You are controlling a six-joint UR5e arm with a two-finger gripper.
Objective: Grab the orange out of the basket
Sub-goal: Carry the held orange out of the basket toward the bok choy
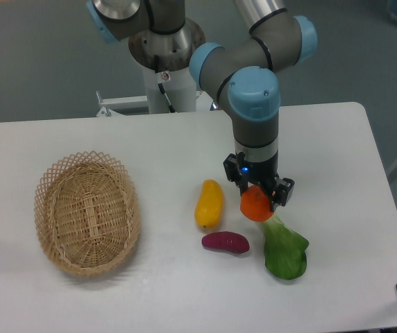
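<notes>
Camera view from the front is showing a white table [80,305] with several things lying around the arm's working spot; a leafy green vegetable [284,248] with a pale stalk is lying just below and slightly right of the gripper [259,198], its stalk end reaching under the held fruit; a purple sweet potato [225,242] is lying flat to the lower left of the gripper, apart from it; an elongated yellow-orange fruit [209,203] is lying lengthwise to the left of the gripper, near but not touching; the basket [86,212] is sitting well apart on the left side of the table, oval, woven, light tan, with an open lattice rim, and nothing is showing inside it.

Between the black fingers the gripper is clasping the orange [255,205]; the jaws are closing in on its two sides, one at the upper left and one at the right; the orange is hanging out below them, round, bright orange and smooth, with a faint gloss on its skin; it is sitting over the table right of centre, directly above the vegetable's stalk; whether it is touching the stalk I cannot tell; the arm's wrist is pointing straight down above it.
</notes>
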